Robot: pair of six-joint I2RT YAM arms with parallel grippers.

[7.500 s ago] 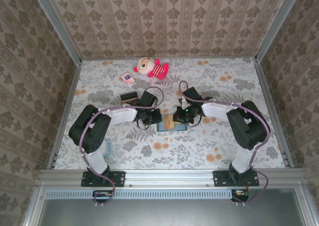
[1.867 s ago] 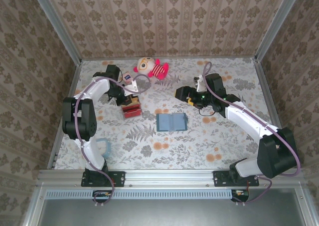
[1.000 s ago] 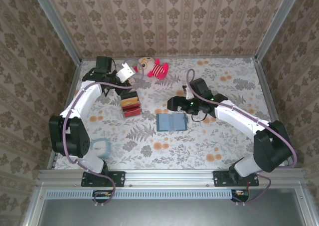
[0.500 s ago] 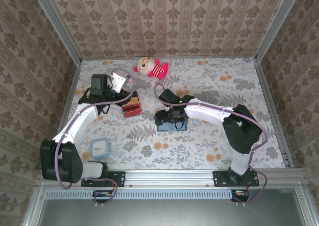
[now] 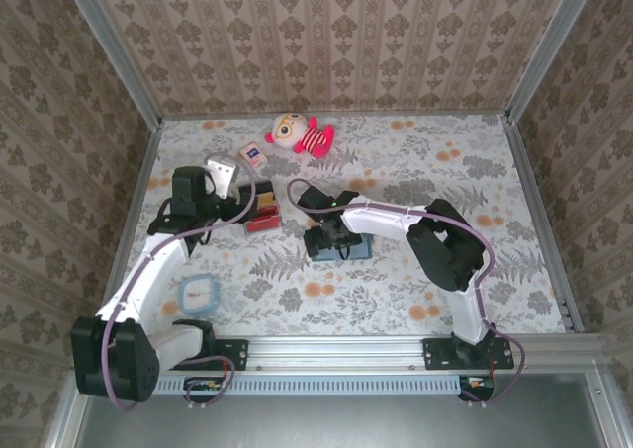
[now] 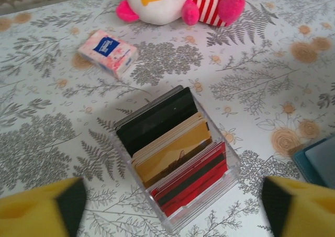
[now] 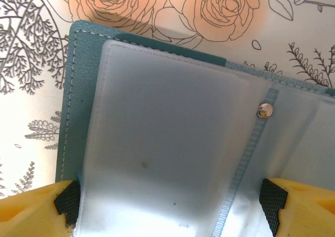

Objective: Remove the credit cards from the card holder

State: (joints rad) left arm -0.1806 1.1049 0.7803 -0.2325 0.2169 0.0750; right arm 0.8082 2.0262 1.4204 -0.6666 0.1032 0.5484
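The card holder (image 7: 172,116) lies open on the table, teal with clear plastic pockets; the pocket in front of me looks empty. My right gripper (image 7: 170,211) is open just above it, one yellow finger past each side of its left page. From above, that gripper (image 5: 328,240) covers the holder's (image 5: 354,250) left half. My left gripper (image 6: 170,208) is open with nothing held, just short of a clear box (image 6: 175,153) of upright black, gold and red cards. Whether the credit cards are among them I cannot tell. From above, the left gripper (image 5: 240,203) sits left of the box (image 5: 262,217).
A plush toy (image 5: 300,134) and a small tissue packet (image 5: 252,154) lie at the back. A round blue-rimmed object (image 5: 201,293) sits near the left arm. Patterned walls close in the table on three sides. The holder's corner (image 6: 319,161) shows right of the box.
My left gripper has opened and pulled back toward the near left, away from the packet. My right arm swung left and came down over the open card holder.
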